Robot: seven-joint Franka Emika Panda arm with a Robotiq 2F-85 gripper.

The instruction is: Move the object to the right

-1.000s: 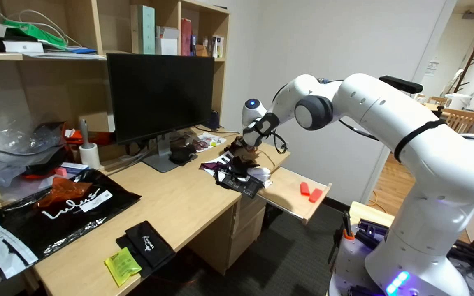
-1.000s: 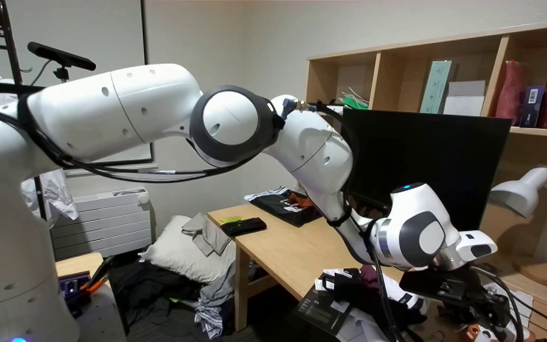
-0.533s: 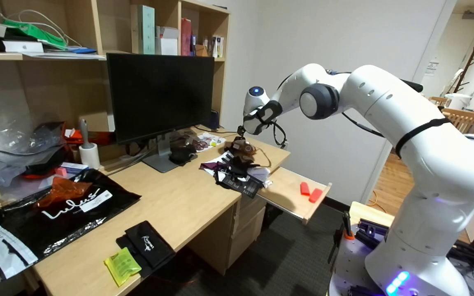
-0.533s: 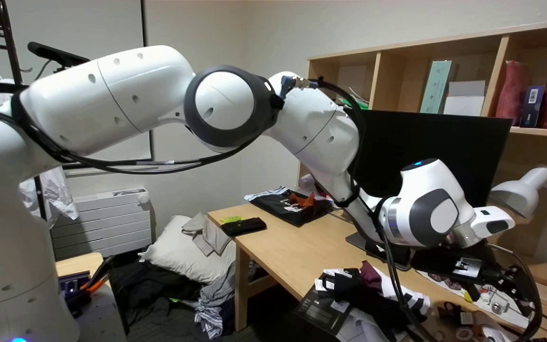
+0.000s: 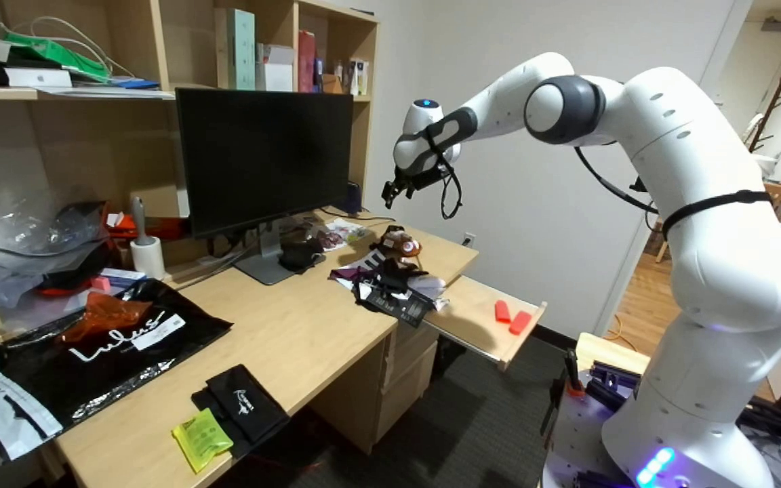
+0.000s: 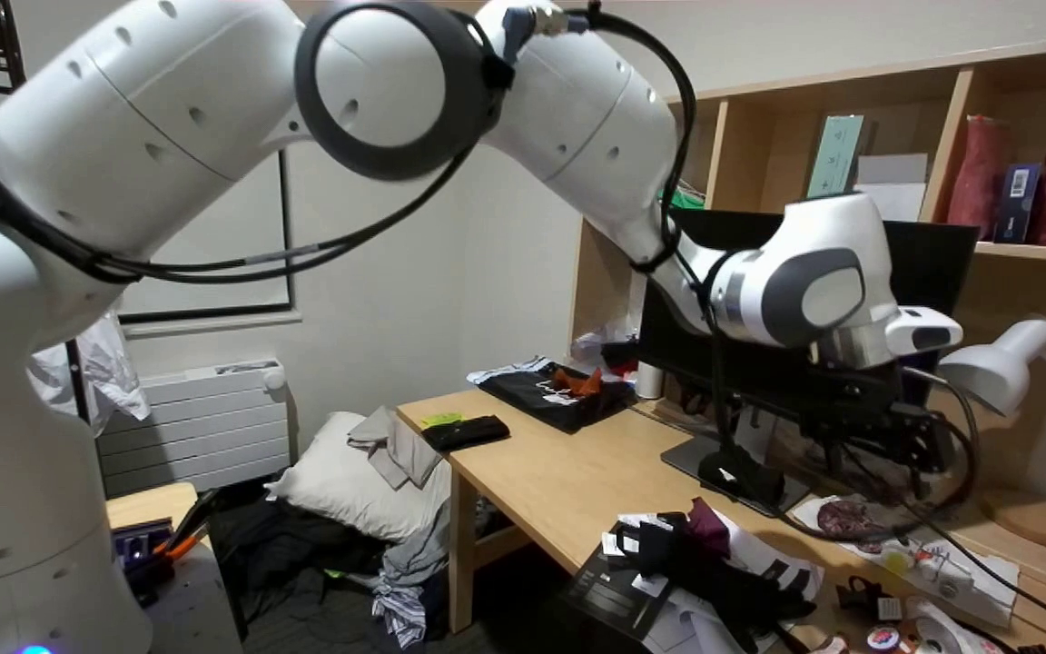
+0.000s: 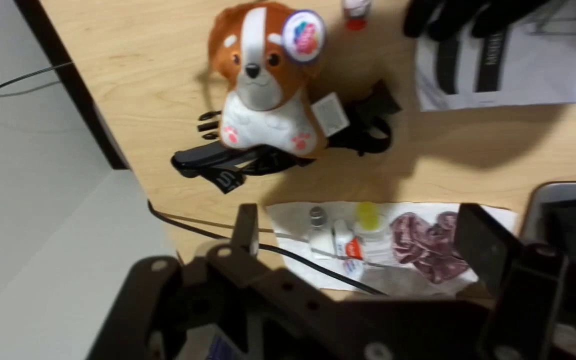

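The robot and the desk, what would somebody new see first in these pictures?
Probably the big white robot arm, reaching over the desk in both exterior views. In the wrist view, a brown-and-white toy dog lies near the top, clear of the open gripper. The big black monitor on the desk stands out too.

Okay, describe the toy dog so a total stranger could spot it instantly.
In an exterior view, find the black flat-screen monitor on the pale wooden desk. Right of it, near that end of the desk, the brown-and-white dog-shaped toy lies among black fabric straps. Unlike those, it has a dog's face and pink paw prints.
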